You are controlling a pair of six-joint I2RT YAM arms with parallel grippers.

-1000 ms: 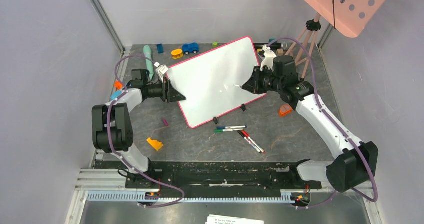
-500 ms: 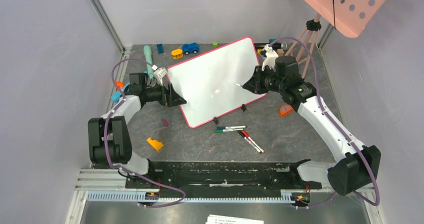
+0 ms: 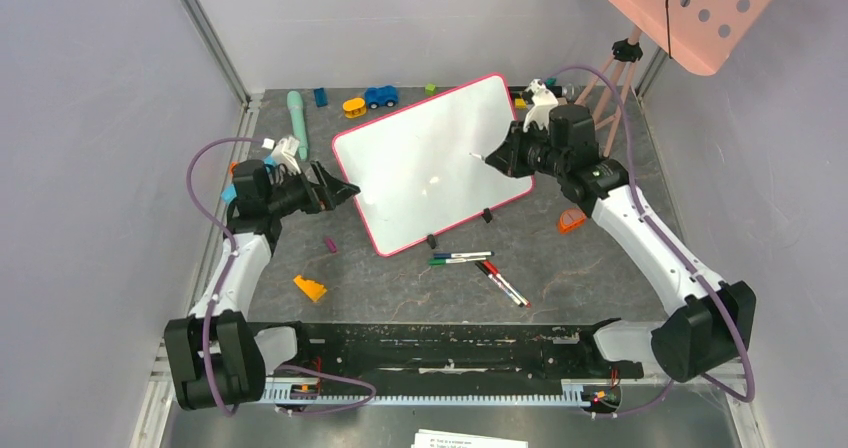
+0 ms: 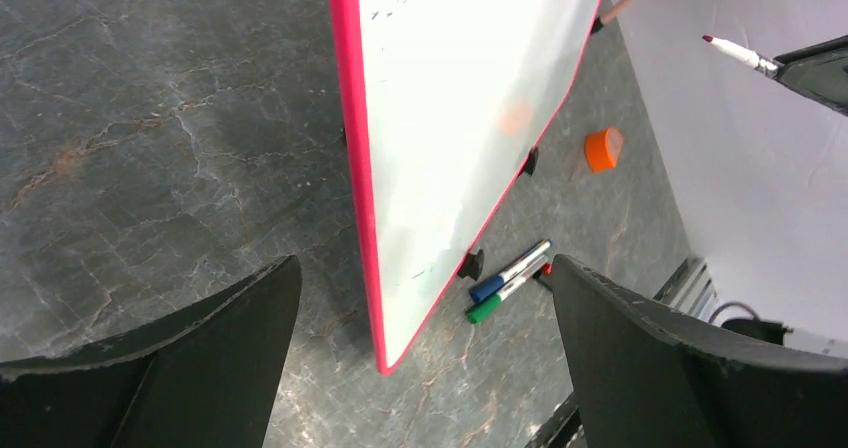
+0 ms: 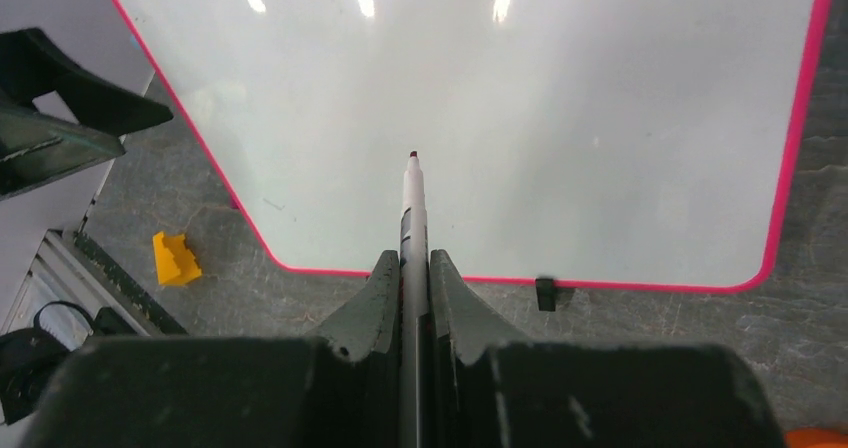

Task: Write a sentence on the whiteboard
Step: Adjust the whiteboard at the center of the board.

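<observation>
The whiteboard, white with a pink-red rim, stands tilted on two black clip feet mid-table. Its face is blank; no sentence shows on it. My left gripper is open and empty just off the board's left edge. In the left wrist view the board's edge lies ahead between the wide-open jaws of the left gripper, untouched. My right gripper is shut on a marker, whose tip hovers just in front of the board's right half. The gripper holding it shows in its own wrist view.
Loose markers lie in front of the board, with an orange cap to the right. A yellow piece and a small purple piece lie at left. Toys line the back. A salmon perforated panel on a tripod stands at back right.
My left arm has pulled back to the left, and its gripper has come away from the board's left edge. The right gripper with the marker has shifted slightly up and back.
</observation>
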